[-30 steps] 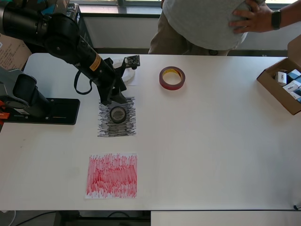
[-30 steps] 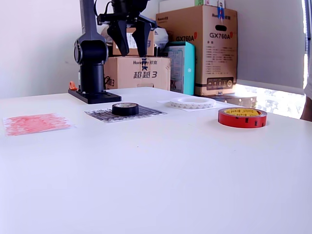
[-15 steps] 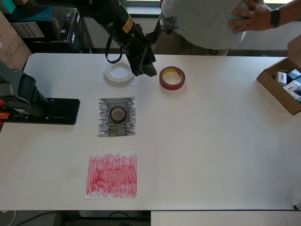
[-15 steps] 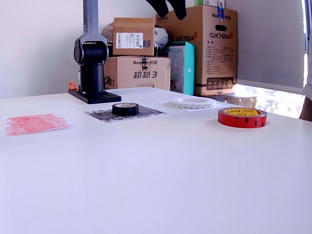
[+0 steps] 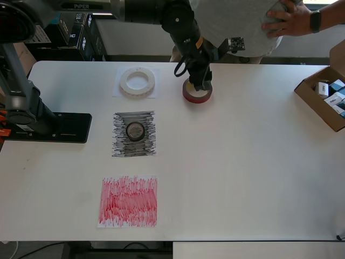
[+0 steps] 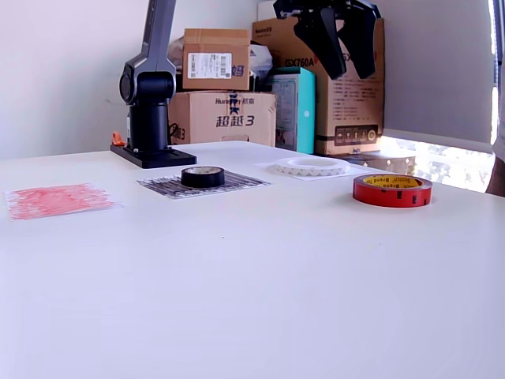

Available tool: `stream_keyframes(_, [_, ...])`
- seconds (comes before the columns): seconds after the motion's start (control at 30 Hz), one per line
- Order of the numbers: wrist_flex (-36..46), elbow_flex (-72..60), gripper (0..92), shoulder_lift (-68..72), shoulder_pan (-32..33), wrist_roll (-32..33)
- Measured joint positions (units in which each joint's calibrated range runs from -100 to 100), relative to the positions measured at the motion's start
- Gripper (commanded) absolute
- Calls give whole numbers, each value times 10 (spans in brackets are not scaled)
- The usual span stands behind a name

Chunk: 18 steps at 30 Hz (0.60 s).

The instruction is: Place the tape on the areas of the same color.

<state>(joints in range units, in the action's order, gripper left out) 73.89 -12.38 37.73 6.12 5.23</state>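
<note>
The dark-red tape roll (image 5: 193,97) with a yellow core lies on bare table at the far middle in the overhead view, at the right in the exterior view (image 6: 392,190). My gripper (image 5: 200,83) hangs open and empty above it, well clear of the table in the exterior view (image 6: 353,73). The white tape ring (image 5: 137,82) lies on the faint white patch (image 5: 116,91). The small black tape roll (image 5: 135,130) sits on the black scribbled patch (image 5: 121,145). The red scribbled patch (image 5: 129,200) has nothing on it.
An open cardboard box (image 5: 315,105) with small packs sits at the overhead view's right edge. A person (image 5: 237,27) stands at the far side. The arm base (image 5: 48,127) is at the left. Cartons (image 6: 347,79) stand behind the table.
My open gripper has left the black roll on the black patch, risen, and swung right in the overhead view, past the white ring, to above the red roll.
</note>
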Motion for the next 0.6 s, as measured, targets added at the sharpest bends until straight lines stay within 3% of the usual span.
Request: stream_keyframes(0.6, [54, -21, 546, 119, 21, 136])
